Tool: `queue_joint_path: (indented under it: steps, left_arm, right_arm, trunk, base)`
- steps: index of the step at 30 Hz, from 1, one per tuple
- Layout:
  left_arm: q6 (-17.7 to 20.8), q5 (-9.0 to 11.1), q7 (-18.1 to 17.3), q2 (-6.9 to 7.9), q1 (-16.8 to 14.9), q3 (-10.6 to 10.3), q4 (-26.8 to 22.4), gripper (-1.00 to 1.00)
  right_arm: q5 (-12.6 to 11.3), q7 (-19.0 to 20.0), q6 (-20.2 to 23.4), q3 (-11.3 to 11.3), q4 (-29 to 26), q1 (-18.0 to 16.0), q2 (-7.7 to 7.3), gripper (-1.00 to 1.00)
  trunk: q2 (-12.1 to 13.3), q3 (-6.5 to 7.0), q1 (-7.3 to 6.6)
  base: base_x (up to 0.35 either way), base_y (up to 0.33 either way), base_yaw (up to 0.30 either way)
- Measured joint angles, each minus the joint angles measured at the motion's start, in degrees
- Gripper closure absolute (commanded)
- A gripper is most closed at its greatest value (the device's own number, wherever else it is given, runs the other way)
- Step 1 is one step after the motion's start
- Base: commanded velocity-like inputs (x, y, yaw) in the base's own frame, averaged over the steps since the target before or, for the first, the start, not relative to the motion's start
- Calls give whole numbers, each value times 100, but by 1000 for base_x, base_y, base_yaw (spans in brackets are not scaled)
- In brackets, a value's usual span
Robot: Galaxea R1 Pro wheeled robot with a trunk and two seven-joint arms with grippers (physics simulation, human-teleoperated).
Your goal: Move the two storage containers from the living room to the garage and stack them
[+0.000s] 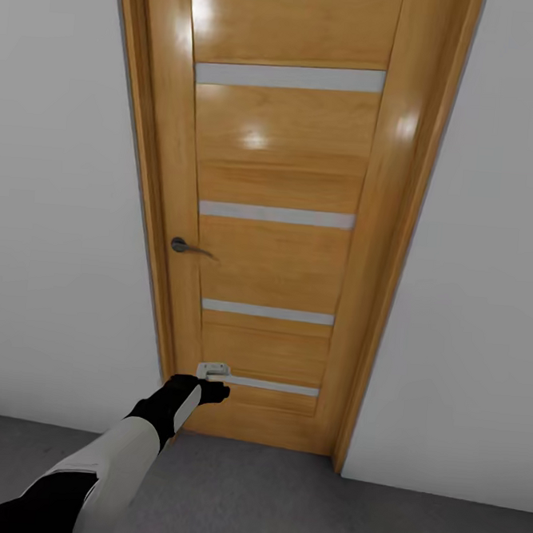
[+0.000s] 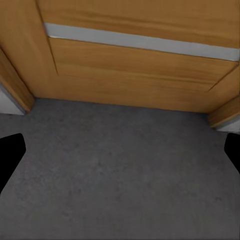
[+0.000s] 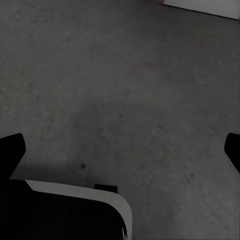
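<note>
- Facing a closed wooden door (image 1: 278, 219); no storage container is visible from the head or either wrist camera, so I can't give a bearing to one, its long axis, or how it looks.
- Relation that matters for my next move, as I judge it: door handle (image 1: 189, 248) sits on the door's left side, well above and slightly left of the left gripper (image 1: 212, 381). Lever points toward the door's middle, roughly horizontal.
- Left arm (image 1: 115, 455) is the nearer one: stretched forward, gripper low, close to the bottom of the door near the lowest pale strip (image 1: 269, 385). Can't tell if it touches the panel.
- Left gripper state: in the left wrist view the two dark fingertips (image 2: 10, 155) sit far apart at the frame edges, nothing between them. Wide open, empty.
- Right gripper: same picture in its wrist view, fingertips (image 3: 11, 152) spread wide over bare floor (image 3: 125, 90), holding nothing. Part of the robot's own body (image 3: 65, 210) shows below it.
- Floor here is dark grey mottled concrete, white walls (image 1: 55, 202) either side of the frame.
- Judgement: I'm in transit between rooms with both grippers free. Handle needs an upward reach from the left arm; the right looks parked low, pointing at the floor.
</note>
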Motion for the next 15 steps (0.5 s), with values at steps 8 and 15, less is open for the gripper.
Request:
queue_joint_path:
  steps: [8,15]
  left_arm:
    - [4,2,14,0,0,-4,-1,-100]
    - [6,8,17,0,0,-4,-7,-100]
  right_arm:
    - [2,1,27,1,0,0,0,-100]
    - [2,2,30,-2,-1,0,0,-100]
  trunk:
    - [0,0,0]
    - [0,0,0]
  base:
    - [319,0,0]
    - [328,1,0]
